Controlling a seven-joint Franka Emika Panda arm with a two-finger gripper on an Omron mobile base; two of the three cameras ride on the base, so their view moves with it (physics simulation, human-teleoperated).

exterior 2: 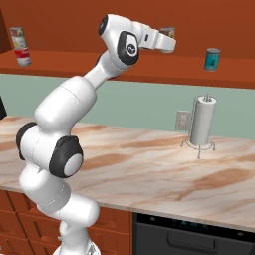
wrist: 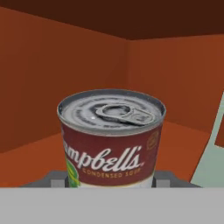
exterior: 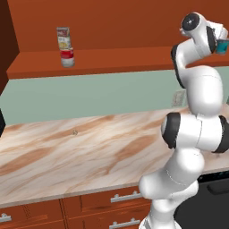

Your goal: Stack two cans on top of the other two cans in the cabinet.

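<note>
On the left of the cabinet's shelf ledge (exterior: 116,60) a pale yellow-and-green can (exterior: 63,37) stands stacked on the red-and-white can (exterior: 67,57); the same stack (exterior 2: 20,46) shows in the right base view. The teal can (exterior 2: 212,59) stands alone far to the right on the ledge, and its edge (exterior: 222,46) peeks out past my arm. My gripper (exterior 2: 168,36) is up in the cabinet, left of the teal can and slightly higher, shut on another can (wrist: 111,140). That can has a silver pull-tab lid, a dark red Campbell's face and a green patch. Fingers (wrist: 164,178) flank its base.
A paper towel holder (exterior 2: 201,122) stands on the marble counter (exterior: 80,152) below the teal can, beside a wall outlet (exterior 2: 183,120). Drawers with silver handles (exterior: 125,197) run under the counter, and a dark appliance front (exterior 2: 199,234) sits at the lower right.
</note>
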